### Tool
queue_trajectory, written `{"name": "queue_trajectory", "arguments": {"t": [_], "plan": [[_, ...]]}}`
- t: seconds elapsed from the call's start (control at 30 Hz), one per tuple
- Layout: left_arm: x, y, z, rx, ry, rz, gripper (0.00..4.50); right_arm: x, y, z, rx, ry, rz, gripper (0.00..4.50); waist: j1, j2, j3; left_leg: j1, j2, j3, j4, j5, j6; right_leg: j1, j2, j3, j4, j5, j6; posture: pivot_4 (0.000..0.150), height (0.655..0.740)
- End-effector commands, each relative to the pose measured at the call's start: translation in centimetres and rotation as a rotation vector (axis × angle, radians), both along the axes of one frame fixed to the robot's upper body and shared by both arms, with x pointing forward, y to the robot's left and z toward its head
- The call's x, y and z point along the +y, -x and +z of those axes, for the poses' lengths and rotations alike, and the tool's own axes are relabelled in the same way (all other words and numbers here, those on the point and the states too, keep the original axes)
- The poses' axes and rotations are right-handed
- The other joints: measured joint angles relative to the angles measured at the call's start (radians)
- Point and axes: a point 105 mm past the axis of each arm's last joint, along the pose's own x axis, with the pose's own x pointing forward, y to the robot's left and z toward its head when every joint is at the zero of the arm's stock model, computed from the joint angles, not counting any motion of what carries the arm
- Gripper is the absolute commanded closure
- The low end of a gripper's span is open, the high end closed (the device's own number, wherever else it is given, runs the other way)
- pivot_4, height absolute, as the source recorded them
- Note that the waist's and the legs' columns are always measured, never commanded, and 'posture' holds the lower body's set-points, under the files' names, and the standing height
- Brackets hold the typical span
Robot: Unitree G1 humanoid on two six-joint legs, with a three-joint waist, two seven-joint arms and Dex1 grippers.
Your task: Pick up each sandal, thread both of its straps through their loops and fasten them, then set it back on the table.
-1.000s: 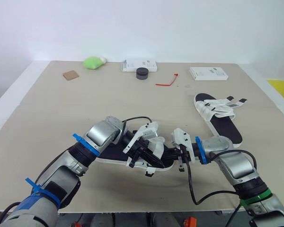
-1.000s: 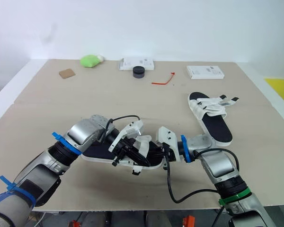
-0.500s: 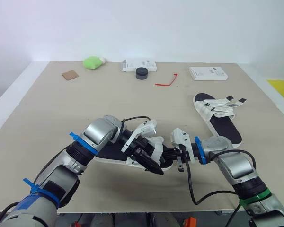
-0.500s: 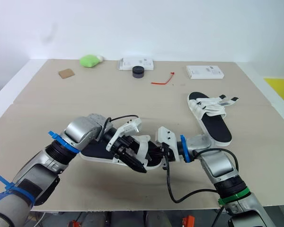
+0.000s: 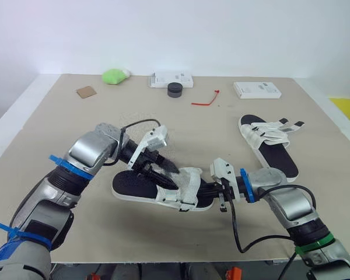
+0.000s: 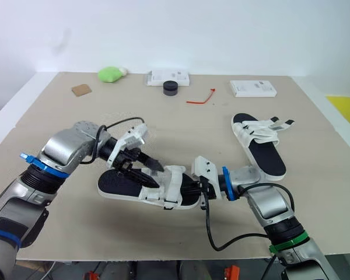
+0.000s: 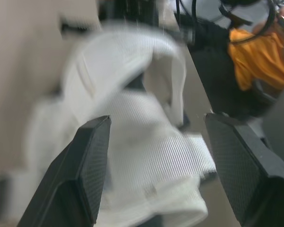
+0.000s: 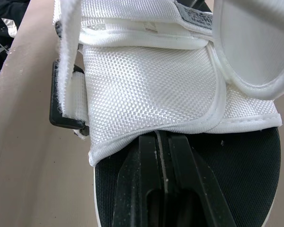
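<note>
While left jaws gape over the near sandal (image 5: 131,186), right jaws lie pressed together under its strap (image 5: 184,182)

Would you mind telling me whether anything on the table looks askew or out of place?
The far sandal lies with its strap ends splayed out sideways, seemingly unfastened. Nothing else stands out.

On the near black-soled sandal (image 5: 134,188), the white strap (image 8: 151,90) is coarse woven cloth with a rough mesh grain. Its black footbed (image 8: 241,175) is matt, perhaps foam. The small black rectangular loop (image 8: 61,120) is smooth plastic. The beige bench (image 5: 64,128) is matt and smooth.
</note>
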Motion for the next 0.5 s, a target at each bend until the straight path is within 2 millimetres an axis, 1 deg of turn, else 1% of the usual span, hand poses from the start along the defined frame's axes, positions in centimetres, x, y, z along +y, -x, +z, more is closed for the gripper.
{"name": "queue_trajectory", "arguments": {"t": [0.03,0.13,0.2,0.27,0.33,0.4,0.47,0.5], "plan": [[0.9,1.7,2.0,-0.143,0.142,-0.061,1.27,-1.3,0.2,-3.3,0.106,0.091,-0.08,4.5,-0.002,0.001,0.0,0.0,0.0,0.0,0.0,0.0,0.0,0.0,0.0,0.0,0.0,0.0,0.0,0.15,0.74],[2.2,4.0,0.9,-0.073,0.16,-0.092,1.27,-1.2,0.3,-3.4,0.112,0.094,-0.074,4.5,-0.003,0.002,-0.001,0.001,0.001,0.002,-0.002,-0.001,-0.001,0.0,0.001,0.002,0.0,0.0,-0.001,0.15,0.74],[2.8,4.8,0.7,-0.022,0.17,-0.082,1.27,-1.3,0.4,-3.4,0.113,0.095,-0.072,4.5,0.0,0.0,0.0,0.001,0.003,0.0,-0.003,-0.001,-0.001,-0.001,0.005,0.002,0.0,-0.001,-0.002,0.15,0.74],[3.7,5.8,0.0,0.019,0.188,-0.061,1.27,-1.3,0.4,-3.4,0.116,0.096,-0.07,4.5,0.001,-0.002,0.001,0.001,0.004,0.0,-0.002,-0.001,-0.001,-0.001,0.006,0.002,0.0,0.0,-0.002,0.15,0.74],[4.0,6.6,-0.8,0.047,0.194,-0.033,1.27,-1.3,0.5,-3.4,0.12,0.099,-0.063,4.5,0.001,0.0,0.001,0.001,0.005,0.001,-0.001,-0.001,-0.001,-0.001,0.005,0.003,0.0,0.0,-0.002,0.15,0.74],[4.1,7.6,-1.7,0.067,0.182,-0.023,1.27,-1.3,0.6,-3.4,0.121,0.1,-0.061,4.5,0.001,-0.001,0.001,0.002,0.005,0.002,-0.001,-0.001,-0.001,-0.003,0.004,0.003,0.0,0.0,-0.002,0.15,0.74],[4.1,8.7,-3.3,0.069,0.145,-0.013,1.27,-1.2,0.6,-3.4,0.123,0.1,-0.057,4.5,0.001,-0.002,0.001,0.002,0.005,0.002,-0.001,-0.001,-0.001,-0.003,0.004,0.003,0.0,0.0,-0.002,0.15,0.74],[4.1,9.1,-3.9,0.108,0.146,0.019,1.27,-1.2,0.7,-3.4,0.124,0.103,-0.054,4.5,0.001,-0.001,0.001,0.002,0.005,0.002,-0.001,-0.001,-0.001,-0.004,0.004,0.003,0.0,0.0,-0.002,0.15,0.74]]}}
